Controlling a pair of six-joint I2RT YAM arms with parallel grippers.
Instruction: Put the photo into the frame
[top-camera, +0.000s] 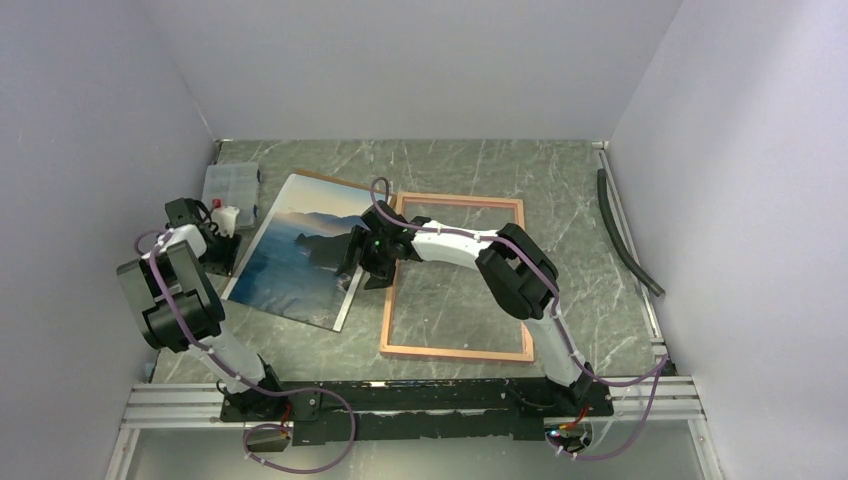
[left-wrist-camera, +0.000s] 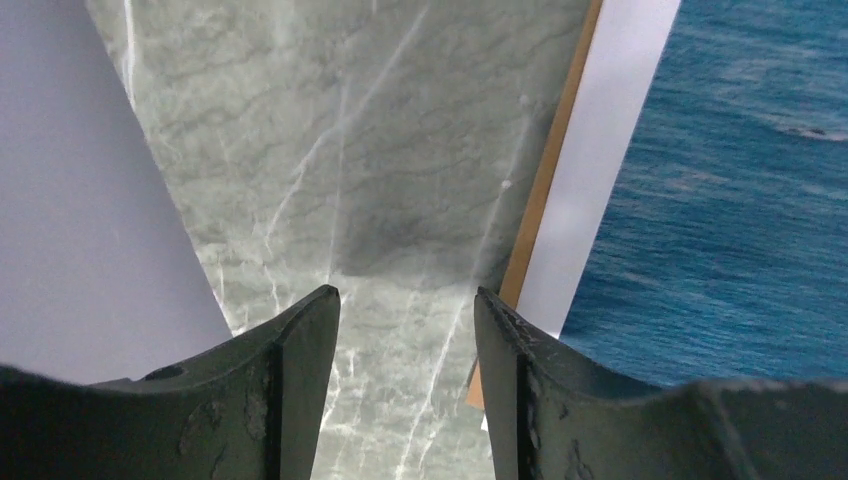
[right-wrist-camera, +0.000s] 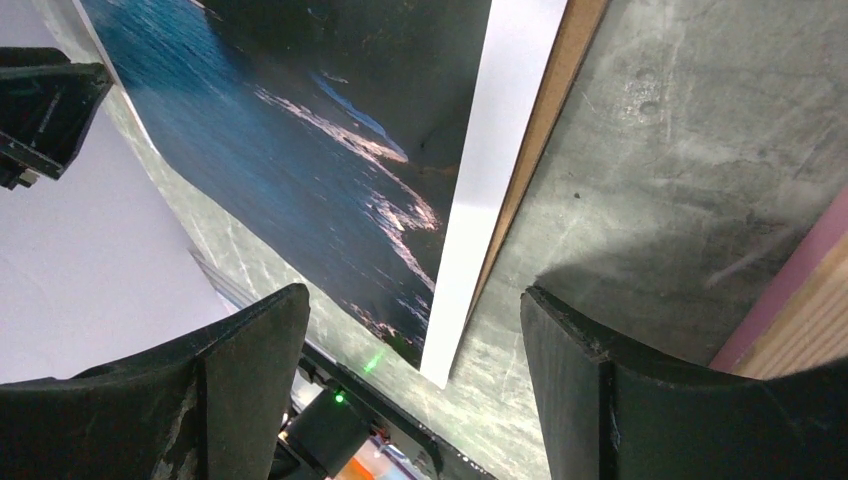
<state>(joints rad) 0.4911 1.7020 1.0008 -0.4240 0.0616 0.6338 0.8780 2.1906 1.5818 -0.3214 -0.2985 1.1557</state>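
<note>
The photo (top-camera: 298, 250), a print of dark mountains and blue water, lies on the table left of the frame (top-camera: 455, 350), on a brown backing board (left-wrist-camera: 541, 190). The frame lies flat, and its pink rail (right-wrist-camera: 790, 285) shows in the right wrist view. My right gripper (top-camera: 358, 262) hovers open over the photo's right edge. The photo's white border (right-wrist-camera: 480, 200) runs between its fingers (right-wrist-camera: 415, 295), untouched. My left gripper (top-camera: 222, 245) is open just off the photo's left edge. Marble and a corner of the photo and its board show between its fingers (left-wrist-camera: 405, 295), and the rest of the photo (left-wrist-camera: 720, 200) lies to their right.
A clear plastic box (top-camera: 232, 183) stands at the back left near the left arm. A dark hose (top-camera: 625, 230) lies along the right side by a metal rail. Pale walls close in three sides.
</note>
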